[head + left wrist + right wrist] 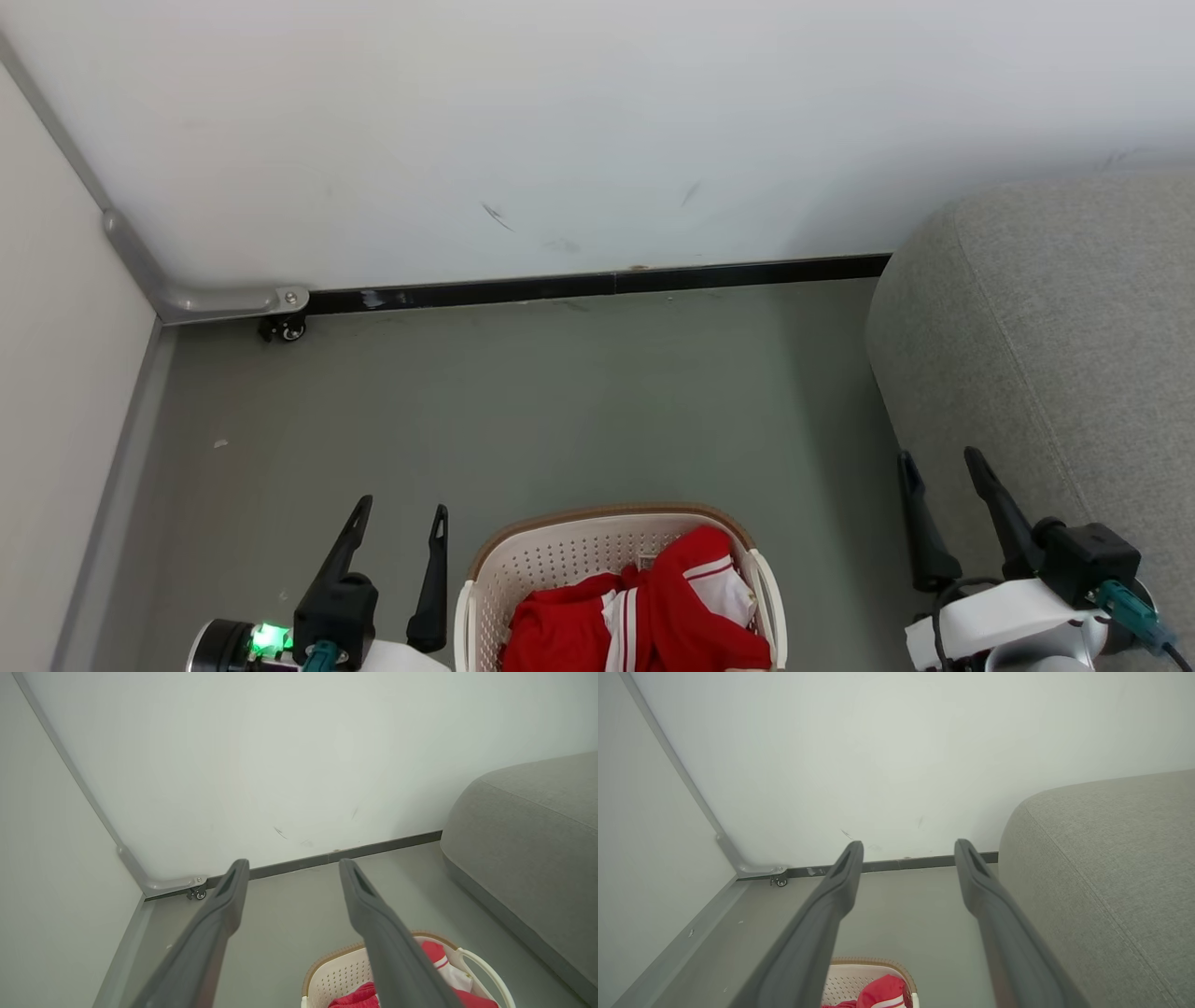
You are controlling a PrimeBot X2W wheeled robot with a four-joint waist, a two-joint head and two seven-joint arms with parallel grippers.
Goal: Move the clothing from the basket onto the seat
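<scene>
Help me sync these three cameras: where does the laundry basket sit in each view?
Head view: basket at bottom centre, cut by the lower edge.
Left wrist view: basket at the bottom, right of centre.
Right wrist view: basket at bottom centre, its far end showing.
Shared landmark: the caster wheel at the wall corner.

The head camera looks down from behind the left gripper (pixel 402 506) and right gripper (pixel 937 455). Each wrist camera sights low along its fingers (pixel 210 933) (towards the white wall (pixel 280 742)). Both share the oval cream perforated basket (pixel 850 982) beneath the fingers and the light grey upholstered seat (pixel 1101 858) to their right.
</scene>
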